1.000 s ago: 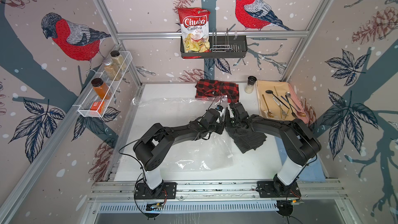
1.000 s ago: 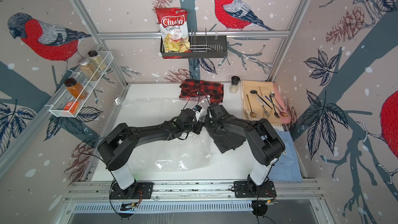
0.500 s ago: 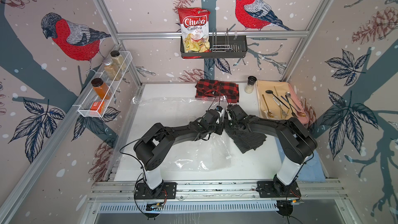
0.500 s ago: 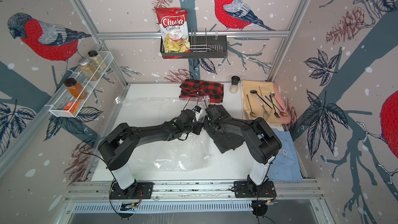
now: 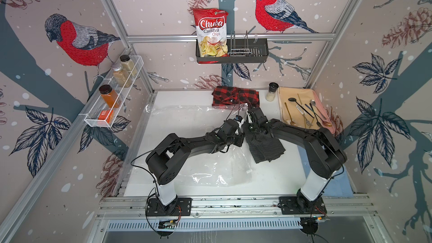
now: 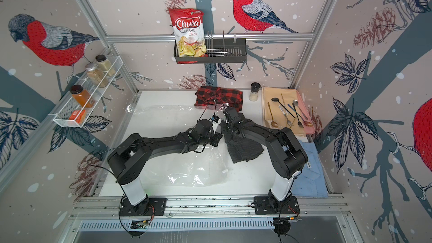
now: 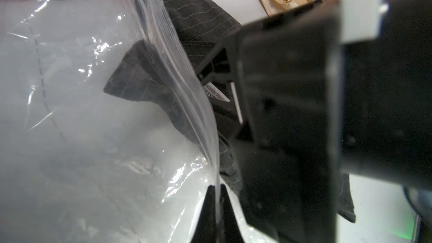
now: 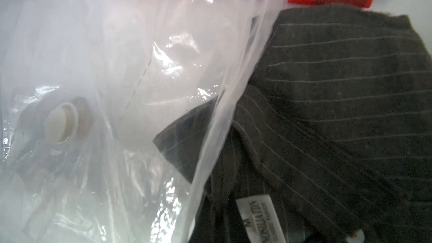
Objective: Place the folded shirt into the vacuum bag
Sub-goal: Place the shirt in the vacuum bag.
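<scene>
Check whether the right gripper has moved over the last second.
Yes. The right gripper has shifted slightly to the back, toward the red checked shirt, and a little up, staying at the collar end of the folded shirt.

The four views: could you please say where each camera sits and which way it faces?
Top views: high above the front, looking down on the table; left arm and right arm show whole.
Left wrist: on the left arm, facing the vacuum bag mouth; left gripper pinches its zip edge.
Right wrist: on the right arm, close over the striped shirt and valve; no own part shows clearly.
Shared: both wrist views show the shirt's corner behind clear plastic.
</scene>
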Tool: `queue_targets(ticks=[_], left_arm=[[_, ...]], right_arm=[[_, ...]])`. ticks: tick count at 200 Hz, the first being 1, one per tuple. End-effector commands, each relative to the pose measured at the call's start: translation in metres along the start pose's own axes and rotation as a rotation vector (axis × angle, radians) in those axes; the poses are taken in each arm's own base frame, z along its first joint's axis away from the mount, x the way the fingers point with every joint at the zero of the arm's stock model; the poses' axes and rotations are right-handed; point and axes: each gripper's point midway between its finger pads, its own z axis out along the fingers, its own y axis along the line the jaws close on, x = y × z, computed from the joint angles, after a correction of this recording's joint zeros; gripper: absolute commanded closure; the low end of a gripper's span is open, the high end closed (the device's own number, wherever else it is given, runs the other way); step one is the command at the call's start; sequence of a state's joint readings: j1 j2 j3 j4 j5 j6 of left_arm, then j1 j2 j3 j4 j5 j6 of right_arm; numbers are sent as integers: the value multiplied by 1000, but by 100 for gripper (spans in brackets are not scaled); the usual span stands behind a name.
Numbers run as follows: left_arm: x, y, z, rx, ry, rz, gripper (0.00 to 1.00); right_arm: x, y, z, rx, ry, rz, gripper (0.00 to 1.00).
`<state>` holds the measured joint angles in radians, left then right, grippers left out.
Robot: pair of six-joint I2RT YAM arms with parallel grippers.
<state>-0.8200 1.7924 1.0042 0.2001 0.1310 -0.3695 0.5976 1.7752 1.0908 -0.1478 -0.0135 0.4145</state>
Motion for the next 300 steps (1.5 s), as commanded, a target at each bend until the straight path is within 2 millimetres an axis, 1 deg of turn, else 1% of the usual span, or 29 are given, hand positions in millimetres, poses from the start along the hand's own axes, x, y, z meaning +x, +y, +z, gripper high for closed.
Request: queue_targets(ticks=[1, 4, 7, 18, 24, 35, 46, 69, 88, 105, 127, 149, 162, 183, 206, 223, 233, 260, 281, 286, 300], left_arm=[[-4, -9, -1, 35, -14, 2, 100], [-4, -9, -1, 35, -14, 3, 100], [-3, -9, 0, 36, -12, 2, 100], [-3, -9, 0, 37, -12, 3, 100], [-2, -9, 1, 36, -12, 1, 100], [0, -6, 4, 28, -8, 1, 100], [3, -4, 6, 22, -1, 1, 100], [5, -2, 12, 17, 3, -4, 100], [8, -1, 16, 16, 10, -4, 100], [10, 1, 20, 10, 19, -5, 100], [11, 2, 23, 11, 26, -10, 100], [12, 0, 23, 13, 37, -16, 100], [10, 1, 22, 8, 35, -21, 100], [9, 2, 20, -4, 34, -24, 100], [9, 2, 20, -5, 37, -28, 100], [9, 2, 20, -6, 39, -30, 100], [10, 2, 21, -7, 40, -33, 100], [12, 4, 23, -13, 48, -35, 100], [13, 4, 24, -13, 50, -37, 100], [14, 4, 24, -12, 50, -38, 100], [14, 3, 24, -9, 50, -38, 100]], right_arm=[[-6, 8, 4, -59, 3, 3, 100], [-7, 8, 5, -63, 4, 6, 100], [-7, 8, 7, -66, 6, 8, 97], [-6, 7, 14, -78, 19, 18, 77], [-5, 6, 17, -83, 26, 21, 72], [-3, 6, 20, -89, 35, 25, 66], [-3, 5, 17, -91, 26, 28, 62], [-6, 2, 0, -82, -6, 32, 51], [-3, -3, -17, -62, -25, 38, 43], [9, -14, -30, -22, -26, 50, 38], [38, -34, -42, 37, 2, 67, 36], [69, -45, -53, 72, 39, 64, 35], [84, -47, -58, 92, 59, 50, 35], [102, -45, -68, 118, 72, 23, 33], [114, -46, -73, 156, 85, 7, 30], [122, -50, -74, 193, 100, 2, 29], [125, -48, -73, 199, 107, -5, 29], [140, -42, -67, 208, 145, -32, 29], [154, -44, -60, 234, 184, -48, 29], [156, -46, -58, 242, 192, -48, 29], [161, -47, -54, 264, 207, -65, 37]])
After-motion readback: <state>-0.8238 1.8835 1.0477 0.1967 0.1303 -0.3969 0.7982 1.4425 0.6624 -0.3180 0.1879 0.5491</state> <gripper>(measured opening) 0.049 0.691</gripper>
